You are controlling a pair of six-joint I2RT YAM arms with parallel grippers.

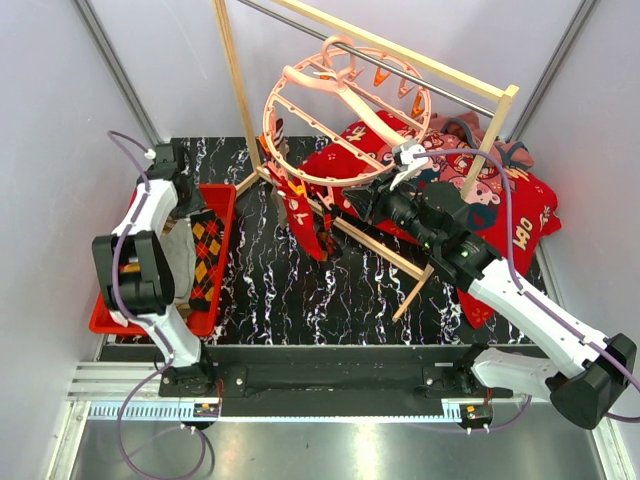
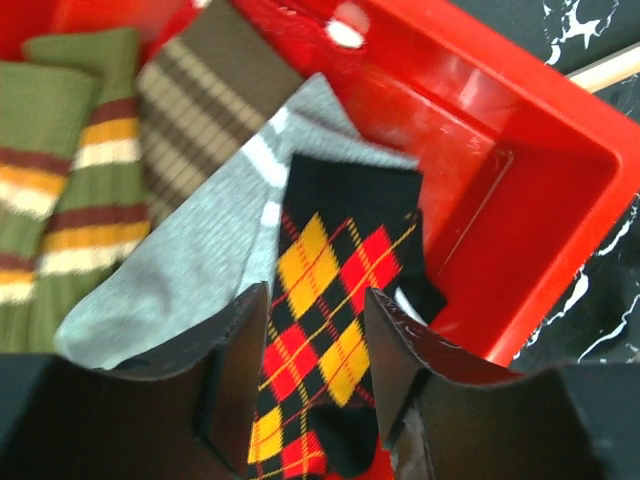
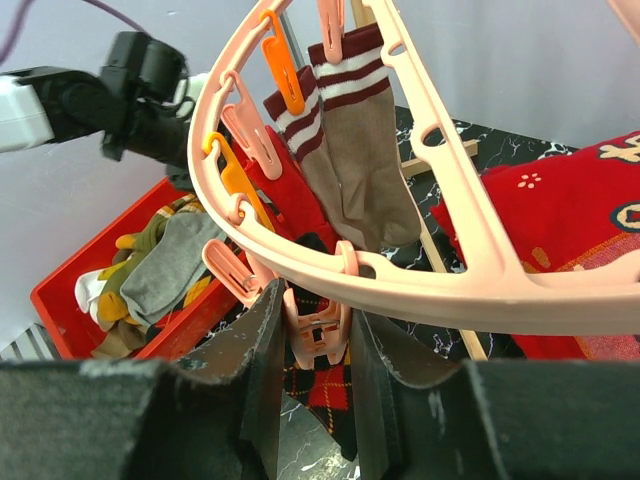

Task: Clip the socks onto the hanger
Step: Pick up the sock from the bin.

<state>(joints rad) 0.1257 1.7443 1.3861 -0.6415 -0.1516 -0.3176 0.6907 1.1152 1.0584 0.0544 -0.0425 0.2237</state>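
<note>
The salmon-pink ring hanger (image 1: 345, 120) hangs from the rack bar. A red sock (image 1: 305, 225) and other socks are clipped to it. My right gripper (image 1: 375, 200) is shut on a pink clip (image 3: 318, 330) under the ring (image 3: 450, 290), with a dark argyle sock (image 3: 325, 385) hanging below that clip. A taupe striped sock (image 3: 365, 170) hangs behind. My left gripper (image 2: 315, 300) is open over the red bin (image 2: 530, 200), its fingers on either side of an argyle sock (image 2: 325, 290), not gripping it. Grey (image 2: 190, 270), olive (image 2: 60, 180) and brown (image 2: 200, 100) socks lie beside it.
The pale wooden rack frame (image 1: 235, 90) stands at the back, with one leg crossing the marbled table. A big red printed cloth (image 1: 520, 215) lies at the right, under my right arm. The red bin (image 1: 222, 200) sits at the table's left edge.
</note>
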